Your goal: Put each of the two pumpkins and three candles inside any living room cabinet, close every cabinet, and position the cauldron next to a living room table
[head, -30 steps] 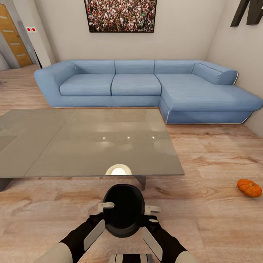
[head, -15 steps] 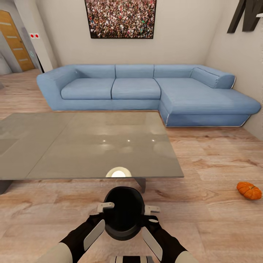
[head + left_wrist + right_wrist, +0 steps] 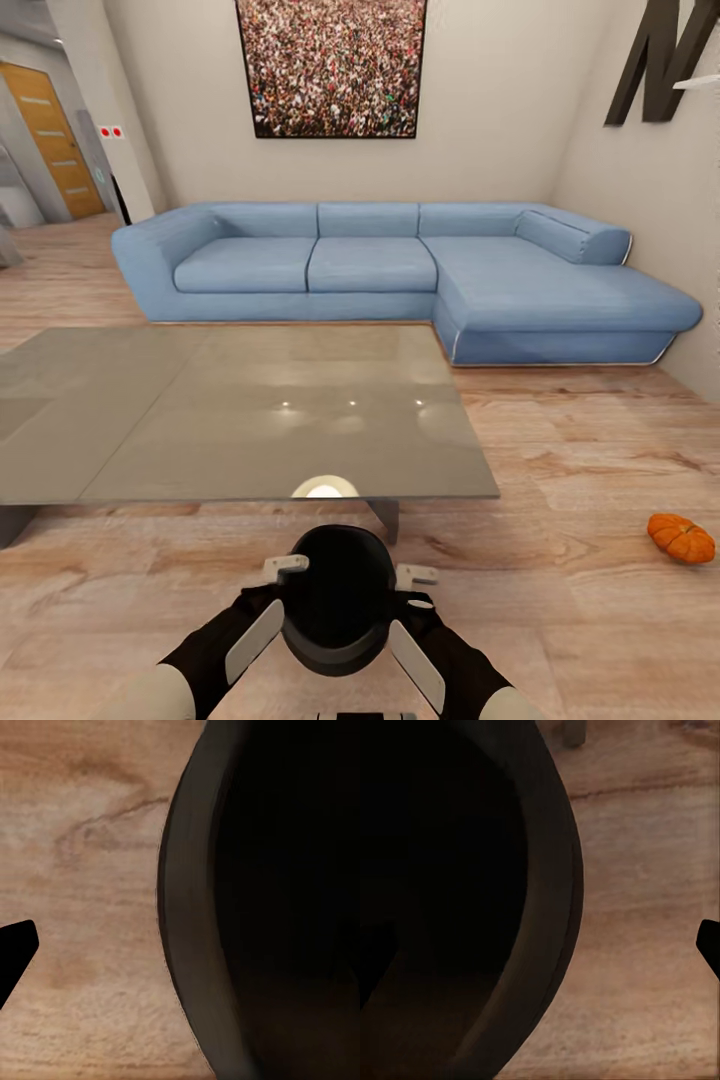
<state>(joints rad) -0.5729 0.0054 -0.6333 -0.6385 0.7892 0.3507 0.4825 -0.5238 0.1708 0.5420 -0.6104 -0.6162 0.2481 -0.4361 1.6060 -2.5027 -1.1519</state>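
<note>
I hold the cauldron (image 3: 336, 598) pinched between my left gripper (image 3: 285, 568) and right gripper (image 3: 414, 577), just short of the table (image 3: 240, 412) — if either side slackens, it could drop and roll away.

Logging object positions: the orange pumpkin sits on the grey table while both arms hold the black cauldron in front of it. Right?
Not quite. The head view shows the pumpkin lying on the wood floor, right of the table. The cauldron is held between both arms, as said.
</note>
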